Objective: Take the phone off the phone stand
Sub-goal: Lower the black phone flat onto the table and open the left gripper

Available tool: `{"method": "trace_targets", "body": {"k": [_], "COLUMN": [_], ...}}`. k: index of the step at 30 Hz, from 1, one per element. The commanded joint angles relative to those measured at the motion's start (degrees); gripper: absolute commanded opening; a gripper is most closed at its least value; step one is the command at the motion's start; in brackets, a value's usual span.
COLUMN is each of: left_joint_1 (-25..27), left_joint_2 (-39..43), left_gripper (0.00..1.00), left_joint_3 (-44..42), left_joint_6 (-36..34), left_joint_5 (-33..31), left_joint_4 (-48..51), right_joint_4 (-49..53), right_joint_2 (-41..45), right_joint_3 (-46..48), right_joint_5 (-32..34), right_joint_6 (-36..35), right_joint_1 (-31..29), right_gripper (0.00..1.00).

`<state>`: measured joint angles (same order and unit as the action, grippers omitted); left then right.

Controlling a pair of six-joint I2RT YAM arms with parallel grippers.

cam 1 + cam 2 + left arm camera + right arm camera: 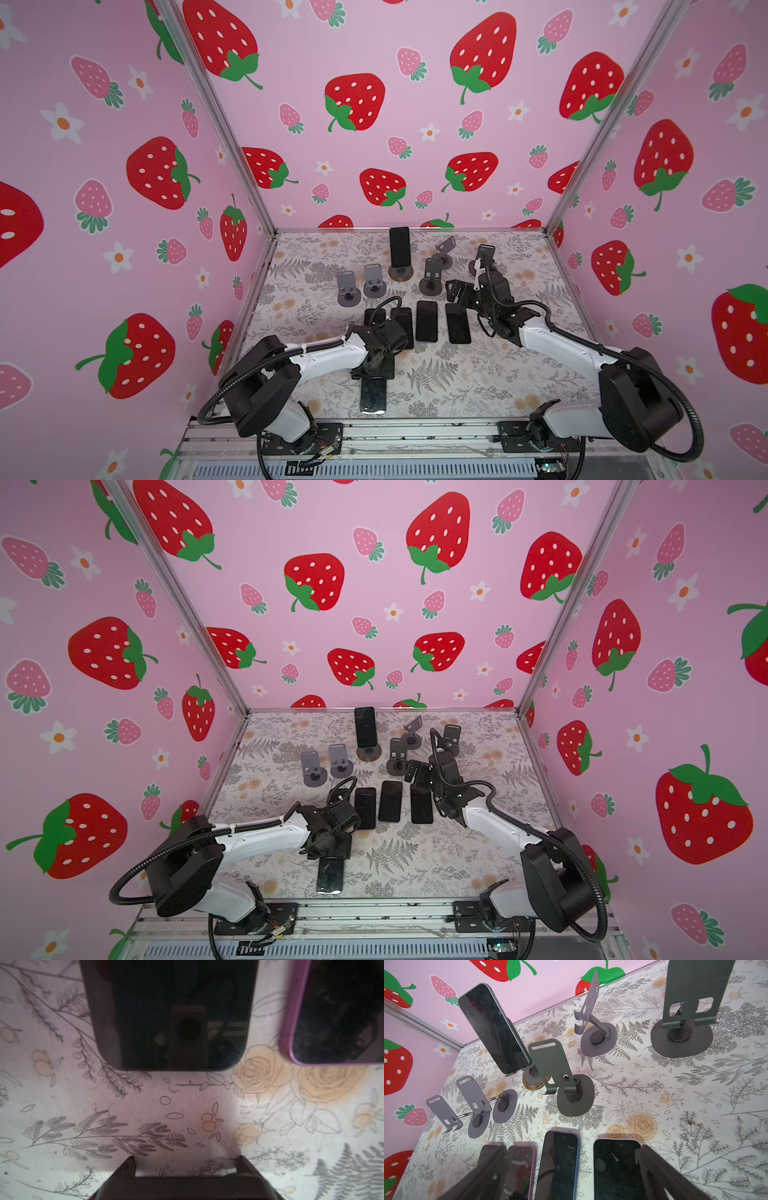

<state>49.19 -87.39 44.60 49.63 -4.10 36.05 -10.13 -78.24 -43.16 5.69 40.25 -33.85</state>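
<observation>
At the back of the table a black phone (400,247) (365,727) (494,1028) stands upright on a round-based phone stand (401,274) (532,1082). Neither gripper touches it. My left gripper (372,376) (186,1158) is near the table's front, shut on another black phone (372,397) (330,875) (187,1186) that sticks out toward the front edge. My right gripper (457,291) (574,1149) hangs open and empty over the row of flat phones, in front and to the right of the standing phone.
Several phones lie flat in a row mid-table (427,321) (458,323), one in a purple case (336,1012). Several empty grey stands (347,286) (374,282) (430,278) (444,249) surround the occupied one. Pink strawberry walls close in three sides.
</observation>
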Motion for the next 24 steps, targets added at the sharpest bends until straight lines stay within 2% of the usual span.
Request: {"method": "trace_targets", "body": {"k": [1,24], "left_joint_1": [-0.1,0.6], "left_joint_2": [-5.7,-5.4], "left_gripper": [0.72,0.79], "left_joint_3": [-3.0,-3.5], "left_joint_6": [2.0,4.1], "left_joint_5": [0.3,0.0], "left_joint_4": [-8.6,-5.8], "right_joint_4": [0.1,0.0], "right_joint_2": [1.6,1.9], "right_joint_3": [0.5,1.1], "right_joint_5": [1.2,0.3], "right_joint_6": [-0.1,0.4], "right_joint_1": [0.2,0.2], "right_gripper": [1.00,1.00]}}
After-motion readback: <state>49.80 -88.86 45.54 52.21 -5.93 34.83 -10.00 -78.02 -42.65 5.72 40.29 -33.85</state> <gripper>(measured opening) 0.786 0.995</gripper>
